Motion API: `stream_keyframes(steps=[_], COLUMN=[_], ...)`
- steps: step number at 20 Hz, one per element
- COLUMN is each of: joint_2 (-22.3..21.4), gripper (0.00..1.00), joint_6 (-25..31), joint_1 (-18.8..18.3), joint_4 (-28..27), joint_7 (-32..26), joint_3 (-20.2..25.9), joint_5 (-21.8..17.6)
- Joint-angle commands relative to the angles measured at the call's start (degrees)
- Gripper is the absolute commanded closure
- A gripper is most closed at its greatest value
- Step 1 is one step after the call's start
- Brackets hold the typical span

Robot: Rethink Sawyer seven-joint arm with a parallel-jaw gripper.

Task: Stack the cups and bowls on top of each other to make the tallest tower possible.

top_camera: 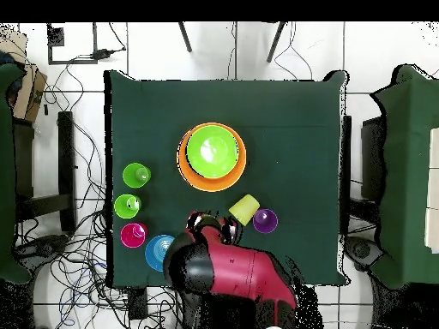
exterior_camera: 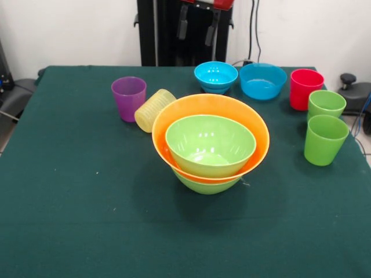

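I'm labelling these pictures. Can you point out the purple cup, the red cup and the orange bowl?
purple cup point(exterior_camera: 128, 98): front view, on its outer wall.
red cup point(exterior_camera: 305, 90): front view, on its outer wall.
orange bowl point(exterior_camera: 168, 116): front view, on its inner rim at the left.

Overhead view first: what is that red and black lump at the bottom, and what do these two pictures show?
That lump is the robot arm, seen by a camera looking straight down. The other picture is taken from across the table, facing the robot. There only its end effector shows, at the top edge, open and holding nothing. In the middle sits a pile: a lower lime bowl, the orange bowl in it, and an upper lime bowl inside that. Around it stand two blue bowls, a purple cup, a red cup and two green cups. The yellow cup lies on its side.
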Motion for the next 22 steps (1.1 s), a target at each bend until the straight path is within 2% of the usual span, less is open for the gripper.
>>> stream_keyframes(steps=[1, 3, 9, 18, 22], joint_2=[1.71, 2.54, 5.96, 8.85, 10.33], gripper=[0.0, 0.0, 0.0, 0.0, 0.0], joint_6=[-7.75, -9.73, -14.72, -16.09, -16.3], joint_1=[3.5, 5.01, 6.19, 11.06, 11.34], joint_4=[8.78, 9.37, 9.94, 7.45, 5.82], joint_7=[11.9, 12.72, 14.67, 18.6, 19.25], joint_3=[4.71, 4.24, 5.76, 4.34, 4.78], joint_5=[-0.03, 0.45, 1.53, 4.03, 4.01])
